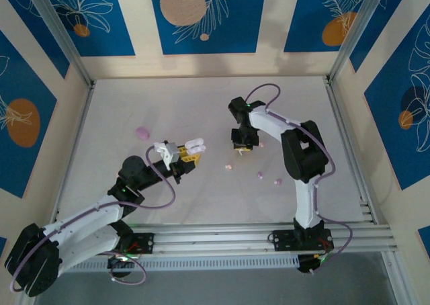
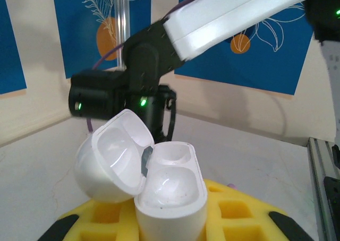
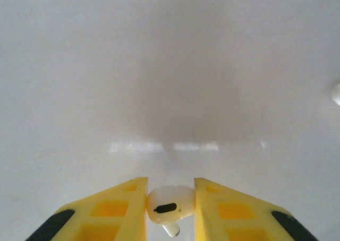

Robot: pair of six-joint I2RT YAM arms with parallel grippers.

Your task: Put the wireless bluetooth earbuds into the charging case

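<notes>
My left gripper point(image 1: 183, 156) is shut on the white charging case point(image 2: 171, 190), which stands upright between the yellow fingers point(image 2: 234, 209). Its lid point(image 2: 112, 158) is swung open to the left and both wells are bare. The same case point(image 1: 195, 146) sits at the table's middle in the top view. Right of it, my right gripper point(image 1: 242, 147) hangs low over the table, pointing down. In the right wrist view a white earbud point(image 3: 169, 204) sits between the yellow pads point(image 3: 218, 209), touching both, stem downward. Three more loose earbuds point(image 1: 228, 165) point(image 1: 260, 175) point(image 1: 278, 181) lie on the table.
A lilac pebble-like case point(image 1: 142, 132) lies left of centre on the white table point(image 1: 201, 103). A small white object point(image 3: 336, 92) shows at the right edge of the right wrist view. The right arm's black wrist point(image 2: 143, 87) hangs just beyond the held case. Walls enclose three sides.
</notes>
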